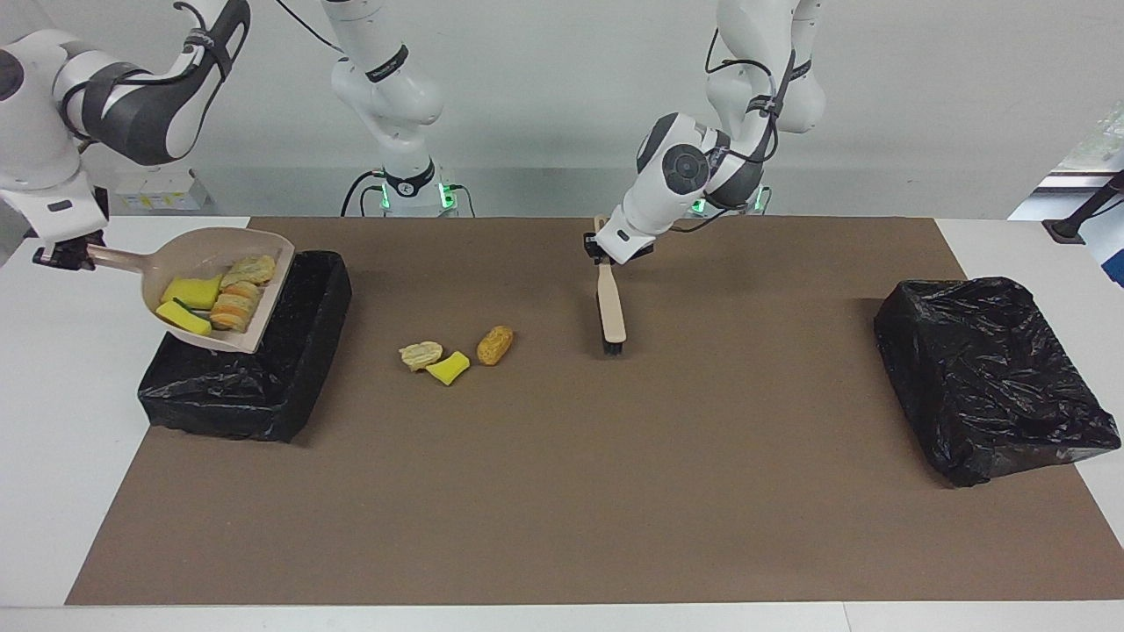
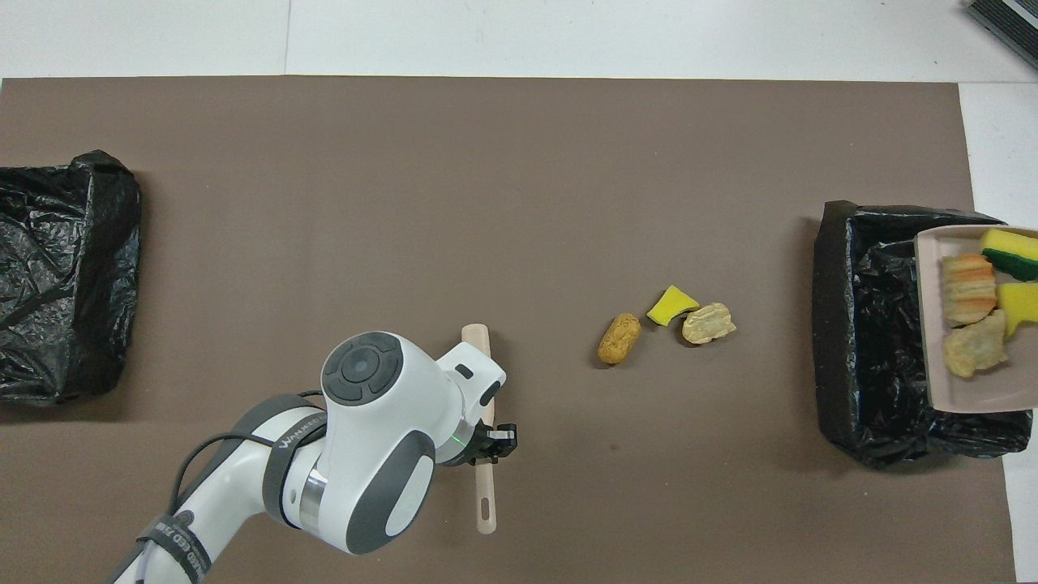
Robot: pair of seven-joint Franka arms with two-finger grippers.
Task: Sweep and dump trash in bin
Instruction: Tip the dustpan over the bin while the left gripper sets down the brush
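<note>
My right gripper (image 1: 70, 256) is shut on the handle of the beige dustpan (image 1: 189, 254) and holds it over the open black-lined bin (image 1: 228, 399) at the right arm's end. The pan tilts toward the bin and holds several scraps: yellow sponges (image 1: 195, 291), one green-topped, and bread pieces (image 1: 237, 307). In the overhead view the pan (image 2: 973, 393) shows over the bin (image 2: 839, 324). Three scraps lie on the mat: a tan piece (image 1: 421, 355), a yellow sponge bit (image 1: 449, 368) and a golden-brown piece (image 1: 494, 345). My left gripper (image 1: 604, 254) is shut on the beige brush (image 1: 612, 307), bristles on the mat.
A second bin wrapped in a black bag (image 1: 983, 377) stands at the left arm's end of the brown mat (image 1: 562, 491). White table borders the mat. The brush stands beside the three scraps, toward the left arm's end.
</note>
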